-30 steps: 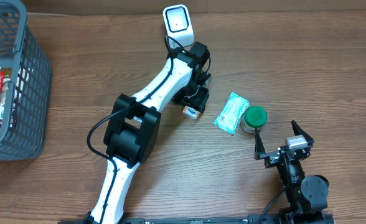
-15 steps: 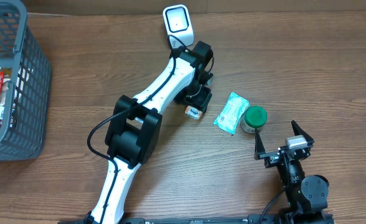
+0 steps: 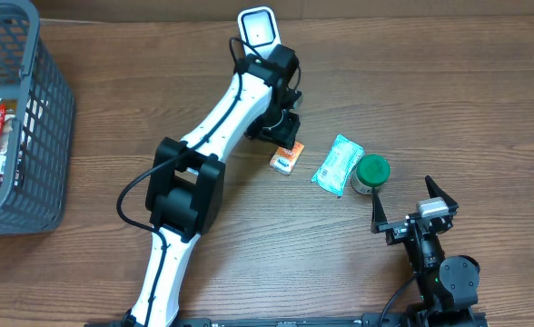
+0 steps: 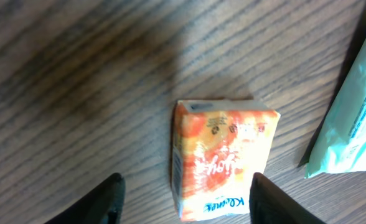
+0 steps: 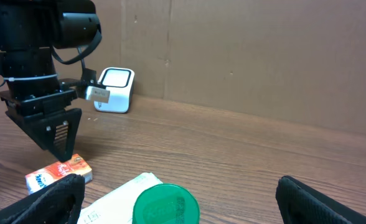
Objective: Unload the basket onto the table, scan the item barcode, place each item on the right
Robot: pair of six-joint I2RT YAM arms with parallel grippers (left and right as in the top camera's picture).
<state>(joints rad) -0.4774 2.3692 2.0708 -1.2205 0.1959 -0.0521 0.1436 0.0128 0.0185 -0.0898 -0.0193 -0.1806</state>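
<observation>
The item, a small orange tissue pack (image 3: 286, 161), lies flat on the wooden table, its printed face up (image 4: 223, 155). My left gripper (image 3: 282, 130) hovers just above and behind it, open; its dark fingertips (image 4: 105, 199) stand on either side of the pack with a gap to it. From the right wrist view the pack (image 5: 57, 173) rests on the table below the left gripper (image 5: 58, 140). The white scanner (image 3: 258, 30) stands at the far edge, behind the left arm. My right gripper (image 3: 403, 198) waits open and empty at the near right.
A mint-green wipes packet (image 3: 337, 164) and a green-lidded jar (image 3: 371, 171) lie right of the pack, in front of my right gripper. A grey basket (image 3: 40, 109) holding packets stands at the far left. A cardboard wall (image 5: 264, 56) backs the table.
My left gripper has drawn back toward the scanner and off the orange pack, which stays on the table, shifted slightly right. The right arm has not moved.
</observation>
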